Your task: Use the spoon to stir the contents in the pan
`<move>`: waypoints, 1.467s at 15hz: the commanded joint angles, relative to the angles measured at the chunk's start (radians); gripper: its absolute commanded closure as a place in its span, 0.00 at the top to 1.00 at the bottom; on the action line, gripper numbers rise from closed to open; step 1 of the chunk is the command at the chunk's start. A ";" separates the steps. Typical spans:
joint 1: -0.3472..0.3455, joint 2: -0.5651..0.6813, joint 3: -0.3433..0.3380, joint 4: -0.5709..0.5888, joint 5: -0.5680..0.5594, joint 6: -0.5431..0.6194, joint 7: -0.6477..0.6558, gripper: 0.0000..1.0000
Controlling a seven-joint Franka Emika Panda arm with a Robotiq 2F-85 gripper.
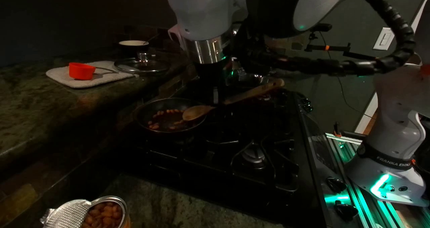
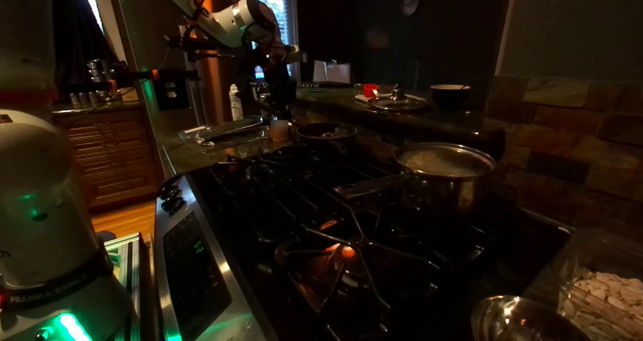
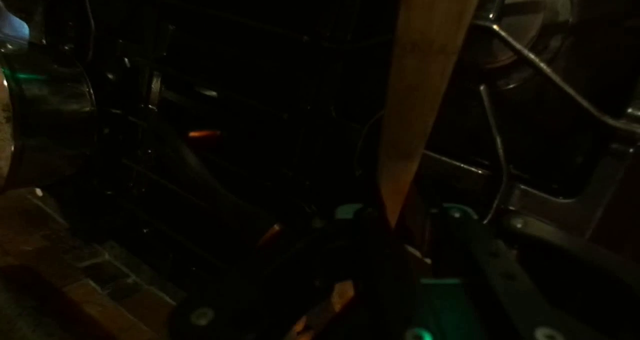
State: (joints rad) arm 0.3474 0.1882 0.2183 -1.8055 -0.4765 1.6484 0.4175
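We've got the end effector [image 1: 219, 102] gripping the spoon [image 1: 238, 97], so we'd sweep low, slow circles in the pan [image 1: 166, 103], imo, so nothing slops out.

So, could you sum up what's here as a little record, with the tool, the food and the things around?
Hand: closed on the handle of a wooden spoon
Spoon position: head over the pan; contact with the contents unclear
Pan contents: bean-like pieces
Pan's place: on a gas stove
Also on the stove: a saucepan
Raised counter: red cup on a pale cloth, glass lid
Foreground: open can of similar-looking pieces
Light: dim
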 commanded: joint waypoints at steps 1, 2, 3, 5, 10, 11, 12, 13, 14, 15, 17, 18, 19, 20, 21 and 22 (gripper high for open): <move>-0.004 -0.007 0.008 0.003 0.033 -0.052 -0.031 0.05; -0.004 -0.003 0.008 0.003 0.033 -0.056 -0.028 0.05; -0.004 0.001 0.009 0.005 0.038 -0.062 -0.031 0.05; -0.002 0.012 0.012 0.008 0.042 -0.064 -0.030 0.05; 0.007 0.041 0.019 0.017 0.048 -0.043 -0.012 0.05; 0.009 0.045 0.020 0.020 0.048 -0.037 -0.004 0.05; 0.010 0.049 0.020 0.024 0.051 -0.033 0.003 0.05; 0.011 0.053 0.019 0.025 0.048 -0.019 0.018 0.05; 0.012 0.056 0.018 0.027 0.044 -0.007 0.030 0.05; 0.013 0.061 0.017 0.030 0.044 0.003 0.042 0.05; 0.017 0.073 0.013 0.039 0.040 0.018 0.078 0.05; 0.019 0.079 0.011 0.041 0.034 0.032 0.097 0.05; 0.021 0.085 0.009 0.044 0.032 0.043 0.117 0.05; 0.023 0.092 0.006 0.047 0.026 0.057 0.144 0.05; 0.025 0.096 0.002 0.047 0.020 0.077 0.173 0.05; 0.026 0.101 -0.001 0.051 0.022 0.093 0.200 0.05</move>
State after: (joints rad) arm 0.3575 0.2606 0.2325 -1.7777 -0.4573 1.7024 0.5420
